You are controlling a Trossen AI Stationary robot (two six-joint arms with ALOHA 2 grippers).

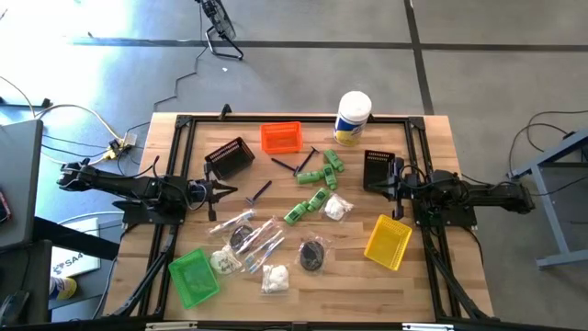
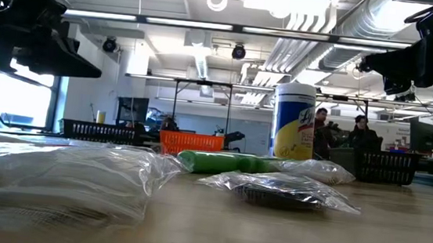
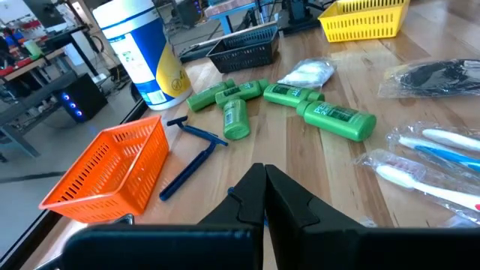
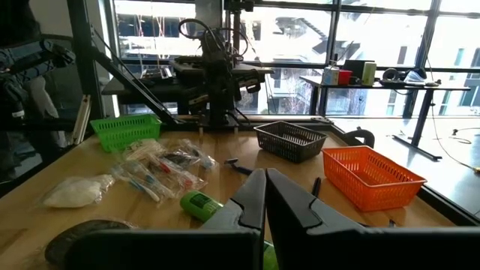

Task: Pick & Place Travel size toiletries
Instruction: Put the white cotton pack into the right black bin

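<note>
The toiletries lie loose on the wooden table between my two arms. There are green mini bottles (image 1: pixel 317 175) (image 3: pixel 315 112), thin dark sticks (image 1: pixel 259 191) (image 3: pixel 191 150), clear-wrapped packets (image 1: pixel 250 230) (image 4: pixel 161 169), bags of white puffs (image 1: pixel 337 207) (image 4: pixel 75 191) and dark round bundles (image 1: pixel 312 253). My left gripper (image 1: pixel 225 190) (image 3: pixel 264 171) hovers shut near the table's left edge, pointing at the pile. My right gripper (image 1: pixel 390 187) (image 4: pixel 265 176) hovers shut at the right edge, facing it. Neither touches anything.
Around the pile stand an orange bin (image 1: pixel 281 137), two black bins (image 1: pixel 230 158) (image 1: pixel 378 170), a yellow bin (image 1: pixel 388 241) and a green bin (image 1: pixel 194 276). A tall white canister (image 1: pixel 352 118) stands at the far edge. A black frame runs along the table's edges.
</note>
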